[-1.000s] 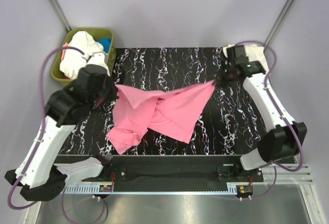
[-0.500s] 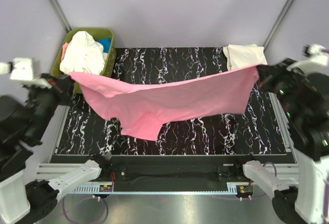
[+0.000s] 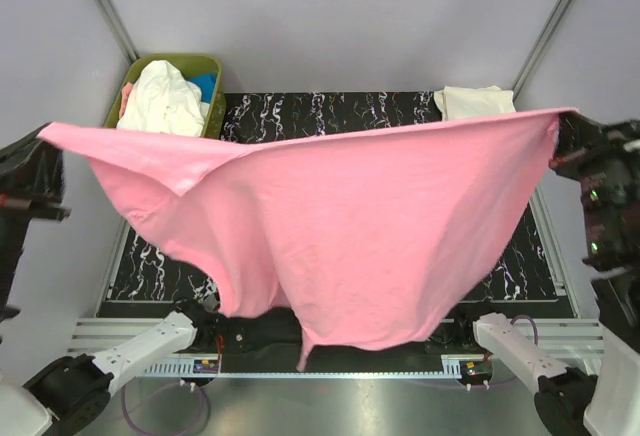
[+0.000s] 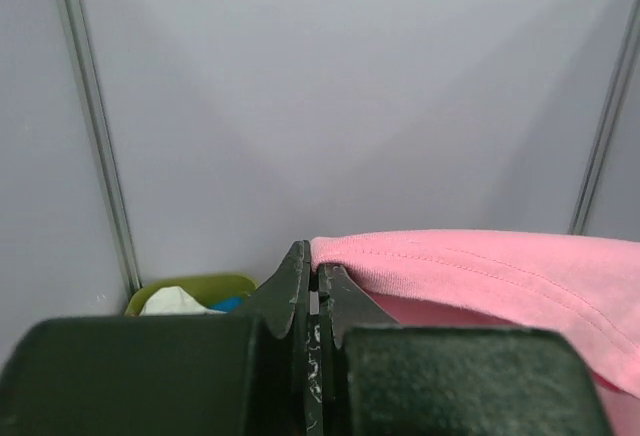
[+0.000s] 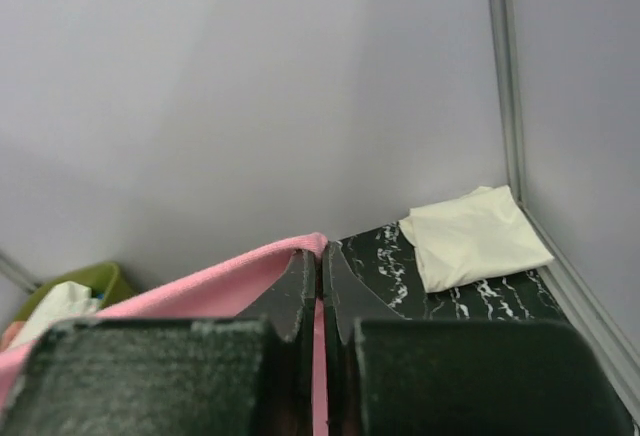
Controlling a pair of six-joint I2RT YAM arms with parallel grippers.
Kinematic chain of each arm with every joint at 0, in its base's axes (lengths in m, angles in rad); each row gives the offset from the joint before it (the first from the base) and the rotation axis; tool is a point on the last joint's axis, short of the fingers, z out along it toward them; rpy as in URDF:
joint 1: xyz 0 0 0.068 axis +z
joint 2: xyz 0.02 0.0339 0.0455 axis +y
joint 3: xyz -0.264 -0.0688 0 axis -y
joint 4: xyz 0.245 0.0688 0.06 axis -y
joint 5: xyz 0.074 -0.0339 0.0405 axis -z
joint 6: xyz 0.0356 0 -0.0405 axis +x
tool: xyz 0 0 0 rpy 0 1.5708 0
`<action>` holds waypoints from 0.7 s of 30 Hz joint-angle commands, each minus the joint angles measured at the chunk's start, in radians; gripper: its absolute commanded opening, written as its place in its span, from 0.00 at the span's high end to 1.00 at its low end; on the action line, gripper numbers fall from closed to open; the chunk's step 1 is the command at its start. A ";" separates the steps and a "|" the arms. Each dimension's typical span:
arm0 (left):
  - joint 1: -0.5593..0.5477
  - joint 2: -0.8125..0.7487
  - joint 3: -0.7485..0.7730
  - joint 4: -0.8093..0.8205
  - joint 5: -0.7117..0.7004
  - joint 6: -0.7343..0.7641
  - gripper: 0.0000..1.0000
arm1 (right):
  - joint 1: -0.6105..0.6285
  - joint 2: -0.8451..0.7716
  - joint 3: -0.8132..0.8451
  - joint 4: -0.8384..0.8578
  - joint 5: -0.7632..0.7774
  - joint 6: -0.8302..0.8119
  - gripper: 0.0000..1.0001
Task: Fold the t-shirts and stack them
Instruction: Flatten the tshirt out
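Top external view: the pink t-shirt [image 3: 340,226], bunched on the tabletop [image 3: 330,106] a second ago, is now lifted and stretched wide in the air between the left end effector [image 3: 45,141] and the right end effector [image 3: 560,128]; laying it flat is judged to be next. Left wrist view: its stitched hem is clamped between closed jaws. Right wrist view: a pink edge is likewise pinched; a folded cream t-shirt [image 5: 470,236] lies at the tabletop's far right corner.
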 commanded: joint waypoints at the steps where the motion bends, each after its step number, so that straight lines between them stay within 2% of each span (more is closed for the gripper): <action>1: 0.003 0.162 0.014 0.047 -0.098 0.094 0.99 | 0.004 0.153 0.011 0.042 0.152 -0.071 1.00; 5: 0.003 0.375 0.013 0.024 -0.133 0.100 0.99 | 0.004 0.342 0.021 0.034 0.195 -0.078 1.00; 7: 0.017 0.455 0.012 0.022 -0.136 0.101 0.98 | -0.010 0.507 0.042 -0.001 0.224 -0.064 1.00; 8: 0.066 0.542 0.007 0.019 -0.124 0.098 0.95 | -0.022 0.570 0.054 -0.056 0.223 -0.041 1.00; 9: 0.101 0.593 0.001 0.013 -0.098 0.077 0.94 | -0.038 0.708 0.070 -0.094 0.223 -0.009 1.00; 10: 0.182 0.651 0.007 -0.002 -0.049 0.056 0.91 | -0.080 0.776 0.094 -0.131 0.211 0.052 1.00; 11: 0.225 0.794 0.022 -0.016 -0.029 0.031 0.88 | -0.102 0.846 0.100 -0.183 0.186 0.082 1.00; 12: 0.257 0.887 0.101 -0.045 -0.012 -0.010 0.85 | -0.125 0.985 0.111 -0.208 0.115 0.112 1.00; 13: 0.302 1.078 0.154 -0.092 -0.013 -0.027 0.83 | -0.145 1.053 0.148 -0.232 0.080 0.152 1.00; 14: 0.316 1.166 0.207 -0.113 -0.021 -0.073 0.83 | -0.168 1.189 0.177 -0.286 0.031 0.160 0.95; 15: 0.324 1.237 0.308 -0.133 -0.003 -0.108 0.77 | -0.176 1.259 0.299 -0.348 0.016 0.169 0.39; 16: 0.331 1.327 0.343 -0.156 0.016 -0.136 0.52 | -0.177 1.314 0.362 -0.407 0.020 0.191 0.20; 17: 0.330 1.354 0.366 -0.163 0.026 -0.150 0.35 | -0.176 1.359 0.411 -0.488 0.026 0.197 0.11; 18: 0.327 1.371 0.384 -0.171 0.036 -0.188 0.23 | -0.176 1.370 0.418 -0.486 0.008 0.199 0.07; 19: 0.322 1.385 0.386 -0.188 0.045 -0.198 0.14 | -0.174 1.346 0.386 -0.458 -0.009 0.186 0.01; 20: 0.321 1.383 0.383 -0.194 0.057 -0.202 0.07 | -0.174 1.311 0.343 -0.381 -0.024 0.180 0.00; 21: 0.319 1.376 0.363 -0.199 0.069 -0.210 0.07 | -0.174 1.242 0.256 -0.343 -0.042 0.177 0.00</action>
